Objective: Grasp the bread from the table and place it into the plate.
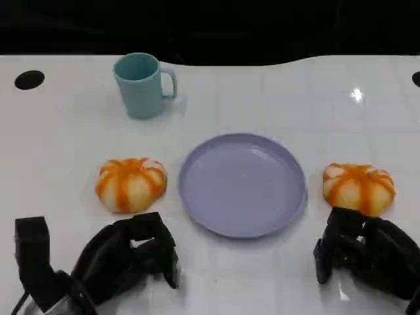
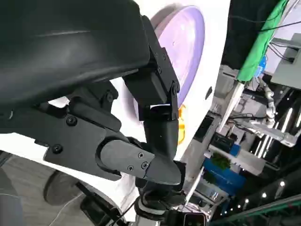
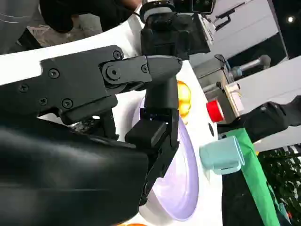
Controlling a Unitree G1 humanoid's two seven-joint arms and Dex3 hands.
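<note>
Two round orange-and-white bread buns lie on the white table, one on each side of a lilac plate [image 1: 197, 197]. The left bread [image 1: 131, 184] is just beyond my left hand [image 1: 128, 252], which hovers low near the front edge and holds nothing, its fingers closed. The right bread [image 1: 359, 188] sits right in front of my right hand [image 1: 361, 252], whose fingers are closed and empty. The left wrist view shows the plate [image 2: 188, 42] and a sliver of the right bread [image 2: 181, 125] past my fingers [image 2: 160, 136]. The right wrist view shows the plate [image 3: 186, 183] and left bread [image 3: 184, 96].
A teal cup [image 1: 141, 85] stands at the back left of the table, also seen in the right wrist view as the cup [image 3: 223, 153]. Black round holes [image 1: 29, 79] mark the table's far corners. A red button [image 3: 215, 110] and green cloth lie off the table.
</note>
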